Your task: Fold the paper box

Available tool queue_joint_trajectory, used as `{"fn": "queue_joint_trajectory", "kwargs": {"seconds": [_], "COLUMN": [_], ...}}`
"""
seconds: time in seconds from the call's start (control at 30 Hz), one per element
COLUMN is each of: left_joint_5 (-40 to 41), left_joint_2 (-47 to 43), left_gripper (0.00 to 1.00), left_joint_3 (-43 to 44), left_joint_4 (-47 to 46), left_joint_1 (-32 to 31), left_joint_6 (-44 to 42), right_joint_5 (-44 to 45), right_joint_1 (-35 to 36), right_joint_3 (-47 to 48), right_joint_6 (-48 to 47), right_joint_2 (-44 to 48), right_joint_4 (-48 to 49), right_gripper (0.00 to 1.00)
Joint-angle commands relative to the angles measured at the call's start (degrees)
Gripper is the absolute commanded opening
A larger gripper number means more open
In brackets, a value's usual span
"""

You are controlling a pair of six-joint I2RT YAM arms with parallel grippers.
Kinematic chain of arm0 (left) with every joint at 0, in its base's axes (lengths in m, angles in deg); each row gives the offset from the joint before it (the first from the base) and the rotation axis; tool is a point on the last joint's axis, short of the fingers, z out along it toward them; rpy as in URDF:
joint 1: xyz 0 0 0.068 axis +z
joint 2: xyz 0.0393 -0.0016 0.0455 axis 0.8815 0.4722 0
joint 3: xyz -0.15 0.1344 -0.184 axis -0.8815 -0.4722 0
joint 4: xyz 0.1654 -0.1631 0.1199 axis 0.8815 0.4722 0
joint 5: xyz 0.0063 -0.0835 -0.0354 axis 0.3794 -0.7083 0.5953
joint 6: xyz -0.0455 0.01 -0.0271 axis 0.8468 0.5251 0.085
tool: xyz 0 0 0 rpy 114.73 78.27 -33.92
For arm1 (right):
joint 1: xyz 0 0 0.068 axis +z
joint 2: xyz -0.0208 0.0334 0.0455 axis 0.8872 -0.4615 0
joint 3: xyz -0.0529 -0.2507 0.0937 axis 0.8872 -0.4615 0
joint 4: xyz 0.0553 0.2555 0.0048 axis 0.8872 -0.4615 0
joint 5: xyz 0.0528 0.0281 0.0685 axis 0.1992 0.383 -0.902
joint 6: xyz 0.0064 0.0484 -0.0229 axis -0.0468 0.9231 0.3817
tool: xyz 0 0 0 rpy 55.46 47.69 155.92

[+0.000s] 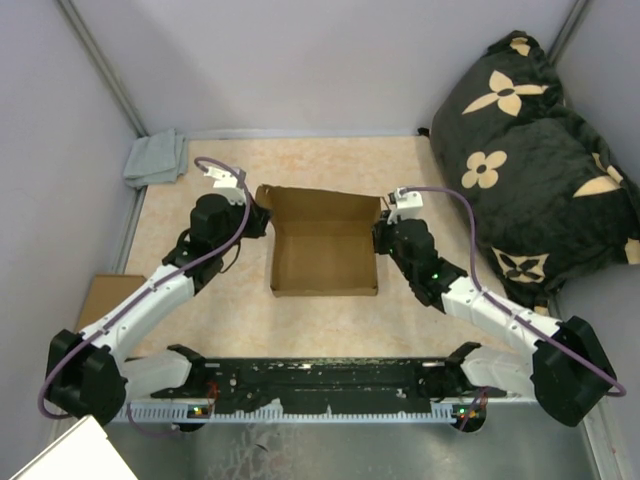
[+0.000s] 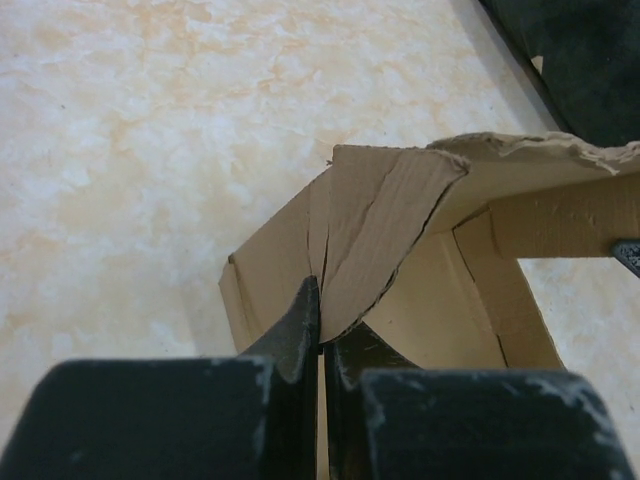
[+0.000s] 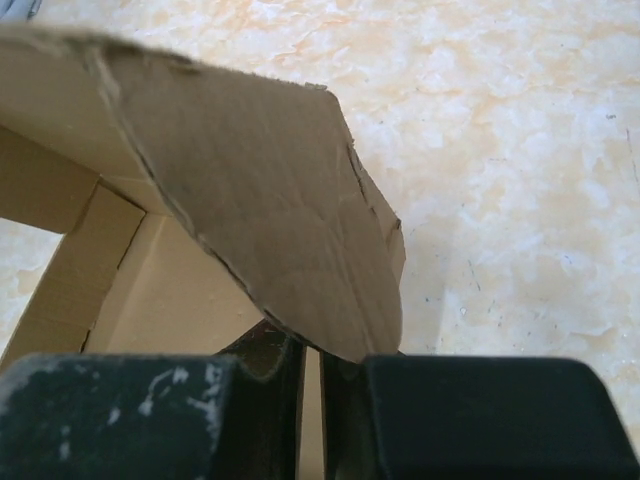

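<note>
The paper box (image 1: pixel 325 255) is plain brown cardboard and sits open in the middle of the table, its walls standing and its lid panel raised at the far side. My left gripper (image 1: pixel 262 222) is at its far left corner, shut on a rounded side flap (image 2: pixel 390 220). My right gripper (image 1: pixel 381 229) is at its far right corner, shut on the matching side flap (image 3: pixel 260 190). In each wrist view the flap's edge runs down between the closed fingers. The box's inside floor shows in both wrist views.
A grey cloth (image 1: pixel 156 158) lies at the far left corner. A black cushion with beige flowers (image 1: pixel 530 150) fills the far right. A smaller brown cardboard piece (image 1: pixel 108 295) lies left of the table edge. Walls enclose the table on three sides.
</note>
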Motion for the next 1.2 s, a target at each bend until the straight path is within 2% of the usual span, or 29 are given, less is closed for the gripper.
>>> {"fn": "queue_joint_trajectory", "kwargs": {"seconds": [0.0, 0.13, 0.23, 0.33, 0.37, 0.4, 0.67, 0.8, 0.97, 1.17], "left_joint_5": [-3.95, -2.28, -0.59, 1.09, 1.4, 1.66, 1.96, 9.29, 16.67, 23.24], "left_joint_2": [-1.97, -3.74, -5.57, -7.56, -8.31, -9.15, -18.6, -21.94, -19.66, -17.64], "left_gripper": [0.03, 0.09, 0.16, 0.25, 0.27, 0.29, 0.34, 0.38, 0.39, 0.39], "left_joint_3": [-3.13, -4.88, -6.9, -8.83, -9.5, -10.32, -13.23, -15.53, -14.56, -9.25], "left_joint_4": [3.92, 7.94, 10.23, 12.16, 12.61, 12.97, 19.13, 21.55, 23.41, 24.5], "left_joint_1": [-2.14, -2.32, -2.37, -2.33, -2.35, -2.41, -2.46, -2.5, -2.54, -2.57], "left_joint_6": [2.01, 2.33, 3.07, 4.16, 4.56, 5.09, 7.46, 10.36, 13.48, 15.03], "right_joint_5": [-0.07, 0.14, -0.1, -1.43, -1.91, -2.45, -6.56, -0.79, 7.48, 14.15], "right_joint_1": [2.1, 2.34, 2.3, 2.3, 2.31, 2.3, 2.33, 2.3, 2.29, 2.29], "right_joint_3": [-1.59, -1.61, -2.07, -3.23, -3.82, -4.49, -9.45, -10.38, -7.67, -0.42], "right_joint_6": [2.32, 2.41, 3.05, 3.92, 4.44, 5.01, 11.17, 15.89, 19.71, 17.17], "right_joint_2": [1.21, 2.22, 4.29, 7.24, 8.65, 10.24, 25.29, 30.38, 29.51, 24.08], "right_joint_4": [-1.46, -5.22, -10.01, -15.41, -17.29, -18.8, -29.86, -36.82, -40.55, -38.78], "right_gripper": [0.08, 0.13, 0.33, 0.48, 0.56, 0.59, 0.62, 0.61, 0.6, 0.59]}}
